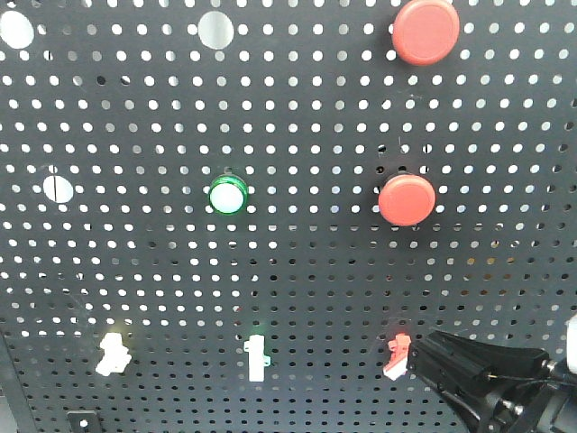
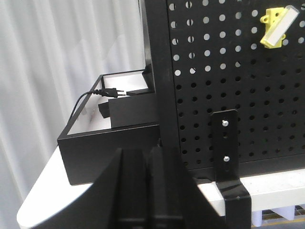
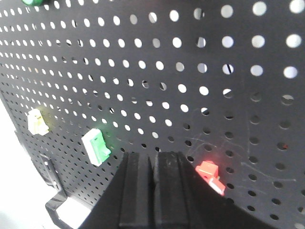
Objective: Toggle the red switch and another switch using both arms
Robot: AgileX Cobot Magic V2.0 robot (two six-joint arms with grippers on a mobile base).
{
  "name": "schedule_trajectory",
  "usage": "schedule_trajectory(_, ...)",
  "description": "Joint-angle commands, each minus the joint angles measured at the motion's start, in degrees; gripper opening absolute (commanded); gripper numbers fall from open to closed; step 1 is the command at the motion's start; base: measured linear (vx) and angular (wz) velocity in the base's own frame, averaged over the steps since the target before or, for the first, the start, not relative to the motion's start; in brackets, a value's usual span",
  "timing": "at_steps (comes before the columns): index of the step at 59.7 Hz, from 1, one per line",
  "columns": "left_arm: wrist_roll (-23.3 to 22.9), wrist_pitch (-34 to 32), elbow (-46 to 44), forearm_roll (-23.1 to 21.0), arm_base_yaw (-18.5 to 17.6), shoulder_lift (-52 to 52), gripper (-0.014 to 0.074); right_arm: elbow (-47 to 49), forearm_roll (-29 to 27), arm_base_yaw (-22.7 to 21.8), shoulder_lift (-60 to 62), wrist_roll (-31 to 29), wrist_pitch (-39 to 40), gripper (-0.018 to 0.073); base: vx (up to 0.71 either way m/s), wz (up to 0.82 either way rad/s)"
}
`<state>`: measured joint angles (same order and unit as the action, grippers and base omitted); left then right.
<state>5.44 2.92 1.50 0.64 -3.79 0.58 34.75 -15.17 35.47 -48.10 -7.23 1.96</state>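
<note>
One black box (image 2: 112,148) (plug (image 2: 113,92) inside)

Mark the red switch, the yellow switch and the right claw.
red switch (image 1: 397,355), front view, on its body.
yellow switch (image 2: 276,26), left wrist view, on its lever.
right claw (image 3: 153,164), right wrist view, between its closed fingertips.

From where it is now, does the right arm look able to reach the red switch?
Probably yes: the right gripper sits just beside the red switch, fingers shut, with nothing between them.
</note>
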Motion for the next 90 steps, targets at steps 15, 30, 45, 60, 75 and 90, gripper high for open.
schedule_trajectory(15,0.0,-4.5,1.1,-0.6,0.1,0.5,0.0002,1.8,0.2,-0.2,0.2,-0.3,4.7,-0.0006,0.00,0.00)
schedule_trajectory(30,0.0,-4.5,1.1,-0.6,0.1,0.5,0.0002,1.7,8.2,-0.4,1.8,-0.7,4.5,-0.0006,0.00,0.00)
schedule_trajectory(45,0.0,-4.5,1.1,-0.6,0.1,0.5,0.0002,-13.6,15.9,-12.7,16.9,10.9,11.0,-0.0006,0.00,0.00)
schedule_trajectory(60,0.0,-4.5,1.1,-0.6,0.1,0.5,0.0002,-30.1,17.8,-27.9,41.2,12.6,4.1,-0.0006,0.00,0.00)
schedule_trajectory(75,0.0,-4.5,1.1,-0.6,0.1,0.5,0.0002,-36.9,18.6,-33.9,49.4,12.6,-1.1,-0.0006,0.00,0.00)
schedule_trajectory(90,0.0,-4.5,1.1,-0.6,0.1,0.5,0.0002,-36.8,21.3,-32.2,49.5,12.6,-6.0,-0.0006,0.00,0.00)
